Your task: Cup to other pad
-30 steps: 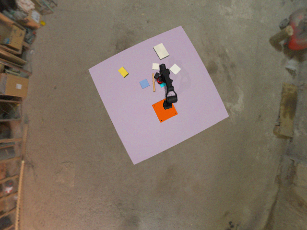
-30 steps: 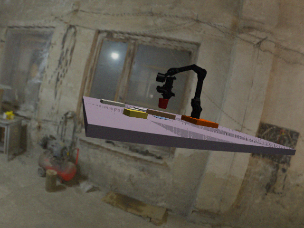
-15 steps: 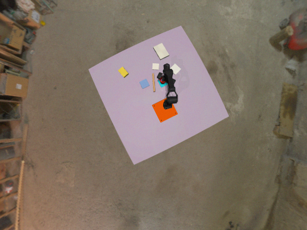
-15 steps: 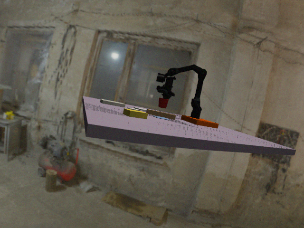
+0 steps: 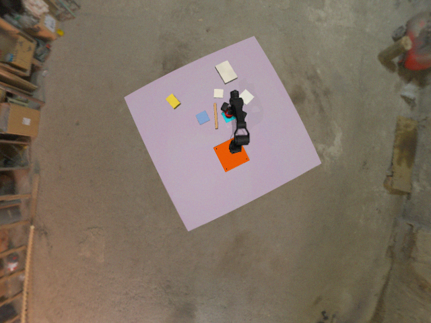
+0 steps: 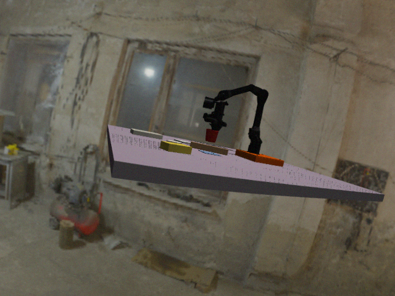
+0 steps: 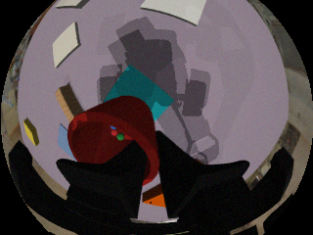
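Note:
My gripper (image 6: 217, 127) (image 7: 152, 135) is shut on the wall of the red cup (image 5: 228, 115) (image 6: 212, 135) (image 7: 132, 109). The cup hangs clear above the table, fairly upright in the exterior view. Several small marbles (image 7: 117, 133), red, green and blue, lie inside it. The teal pad (image 5: 227, 119) (image 7: 131, 83) lies below, partly hidden by the cup and arm in the top view. The blue pad (image 5: 202, 117) (image 6: 209, 153) (image 7: 64, 141) lies flat on the other side of the wooden strip.
The wooden strip (image 5: 215, 116) (image 6: 208, 148) (image 7: 68, 103) lies between the pads. A yellow block (image 5: 172, 100) (image 6: 176, 147), a large off-white block (image 5: 226, 71) (image 6: 145, 133), a small cream square (image 5: 218, 93) and a white square (image 5: 246, 96) lie around. The arm's base stands on an orange plate (image 5: 231, 162).

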Robot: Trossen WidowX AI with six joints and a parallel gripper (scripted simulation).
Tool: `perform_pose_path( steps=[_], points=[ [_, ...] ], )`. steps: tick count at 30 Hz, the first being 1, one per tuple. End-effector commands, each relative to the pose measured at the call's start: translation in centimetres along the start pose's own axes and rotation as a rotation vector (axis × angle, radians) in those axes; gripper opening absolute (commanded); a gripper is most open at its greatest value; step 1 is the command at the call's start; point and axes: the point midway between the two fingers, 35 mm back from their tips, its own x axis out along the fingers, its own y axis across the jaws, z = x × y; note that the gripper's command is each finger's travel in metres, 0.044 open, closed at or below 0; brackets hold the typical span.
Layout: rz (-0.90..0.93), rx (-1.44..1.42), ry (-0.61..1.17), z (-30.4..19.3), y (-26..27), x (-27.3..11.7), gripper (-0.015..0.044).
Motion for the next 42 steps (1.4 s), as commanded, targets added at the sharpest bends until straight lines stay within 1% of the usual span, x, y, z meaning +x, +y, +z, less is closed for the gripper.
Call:
perform_pose_path(
  steps=[1,28,42],
  points=[
    [-0.002,-0.003,0.003,0.0,-0.1,0.6,0.0000],
    [-0.003,-0.003,0.003,0.1,-0.4,4.3,0.0000],
    [-0.001,0.000,0.000,0.1,-0.4,4.1,0.0000]
  ],
)
